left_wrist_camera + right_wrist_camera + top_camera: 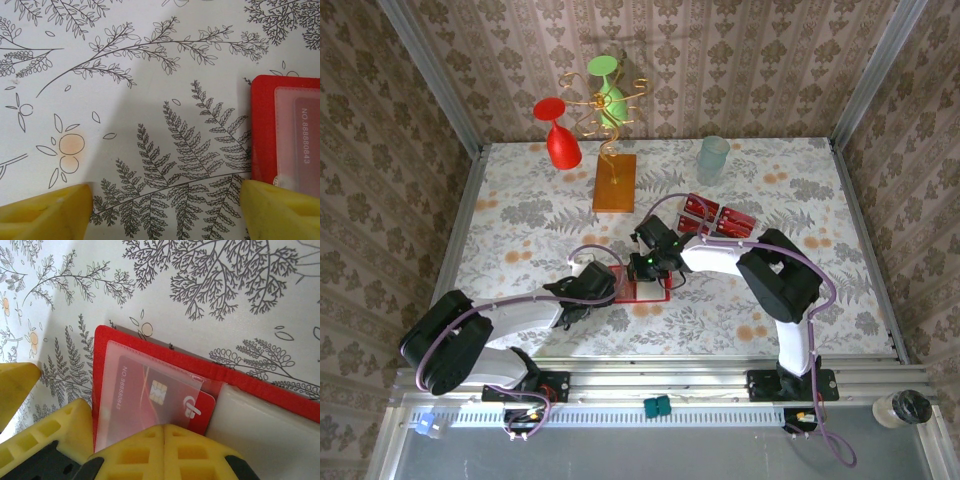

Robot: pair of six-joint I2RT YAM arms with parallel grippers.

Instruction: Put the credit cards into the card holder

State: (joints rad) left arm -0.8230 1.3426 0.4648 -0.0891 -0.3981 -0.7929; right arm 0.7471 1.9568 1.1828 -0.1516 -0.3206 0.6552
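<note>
The card holder [642, 290] lies open on the table between the two grippers, red with a clear pocket [125, 390]. One credit card [150, 395] sits almost wholly inside that pocket, its far corner sticking out; its number shows in the left wrist view [305, 140]. My right gripper [164, 432] is shut, tips pinching the card's near edge through the clear pocket. My left gripper [165, 210] is open, straddling the holder's left edge [262, 130], with its right finger [282, 210] on the red cover. More credit cards [718, 215] lie in a cluster behind the right arm.
An orange-brown block with a gold wire stand [614, 182] stands at the back, with a red glass [558, 135] and a green glass [610, 95] by it. A clear cup [713, 158] is back right. The holder's pale inner panel [270, 430] lies right of the card.
</note>
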